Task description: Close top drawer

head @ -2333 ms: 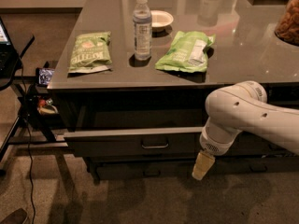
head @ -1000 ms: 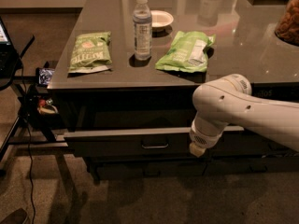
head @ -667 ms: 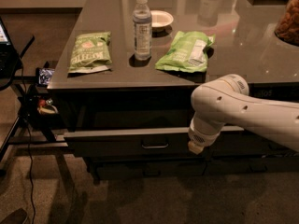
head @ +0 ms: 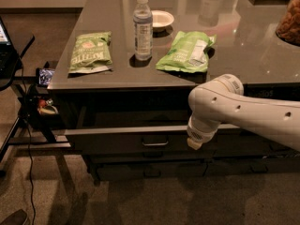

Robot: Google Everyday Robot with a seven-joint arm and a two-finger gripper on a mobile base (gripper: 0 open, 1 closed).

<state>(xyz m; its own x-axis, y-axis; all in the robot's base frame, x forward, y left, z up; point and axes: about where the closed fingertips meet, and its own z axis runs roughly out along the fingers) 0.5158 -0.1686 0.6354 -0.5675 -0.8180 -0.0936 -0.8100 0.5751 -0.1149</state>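
Observation:
The top drawer [head: 122,139] is a wide, shallow dark-grey drawer pulled out from under the grey desk top [head: 248,46]. Its light inner rim shows along the top edge. A small metal loop handle [head: 155,142] sits at the middle of its flat front. My white arm reaches in from the right. My gripper [head: 193,143] hangs at the arm's end, right in front of the drawer front, a little right of the handle. Two similar dark drawer fronts lie lower in the stack.
On the desk top stand a water bottle [head: 142,27], two green snack bags [head: 90,52] [head: 187,51] and a small white bowl [head: 161,18]. A black stand with cables [head: 28,107] is at the left. Brown carpet floor lies in front.
My arm has swung left and inward, carrying the gripper from short of the drawer front to right against it near the handle. The drawer stands a little less far out than before.

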